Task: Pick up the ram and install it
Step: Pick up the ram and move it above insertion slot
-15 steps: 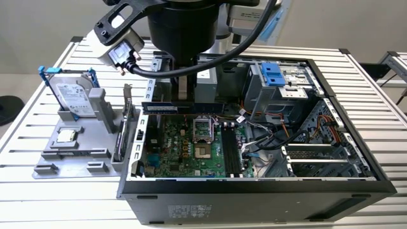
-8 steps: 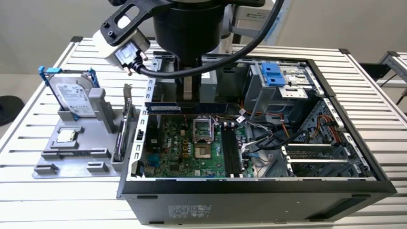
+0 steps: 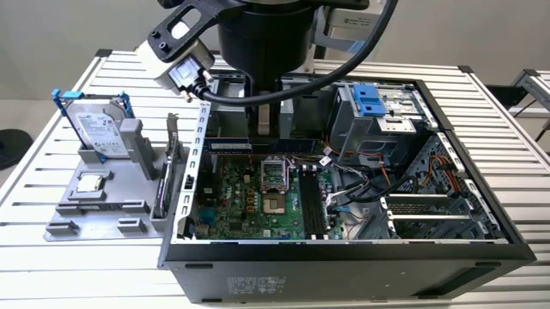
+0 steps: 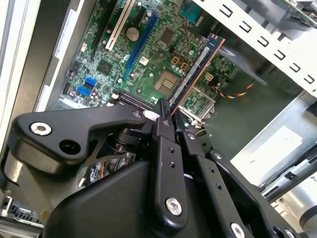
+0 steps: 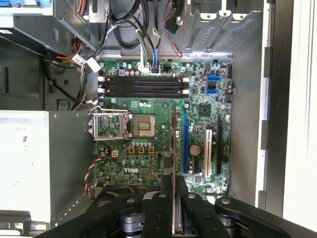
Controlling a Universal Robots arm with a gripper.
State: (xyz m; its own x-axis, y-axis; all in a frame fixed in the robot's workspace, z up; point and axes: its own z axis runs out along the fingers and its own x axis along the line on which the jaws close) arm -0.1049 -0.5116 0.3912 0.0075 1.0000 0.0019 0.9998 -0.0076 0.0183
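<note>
Gripping the ram (image 4: 195, 69) near its middle, my fingers (image 4: 166, 148) are pressing narrowly on both faces of the thin stick, which is jutting out past their tips with its contact edge showing in the second wrist view. I am holding it in the air inside the open computer case (image 3: 185, 193), above the green motherboard (image 5: 148, 153), and it is touching nothing but me.

By my judgement the pick-up is looking done, while the install is not. The four black memory slots (image 5: 141, 85) are lying empty, well apart from the stick, and in the first wrist view they are running crosswise to it. The processor socket (image 5: 141, 124) is sitting bare between the slots and my fingers.

Farther out, the case is resting on the slatted bench (image 3: 51, 270). On the exterior view's left a grey holder (image 3: 94, 212) is carrying a silver hard drive (image 3: 96, 129) with blue rails.

As for writing, a white label is covering the drive's face, a printed sticker (image 3: 257, 283) is showing on the case's near wall, and a maker's mark is sitting in white on the board below the socket. I am reading none of it out.
</note>
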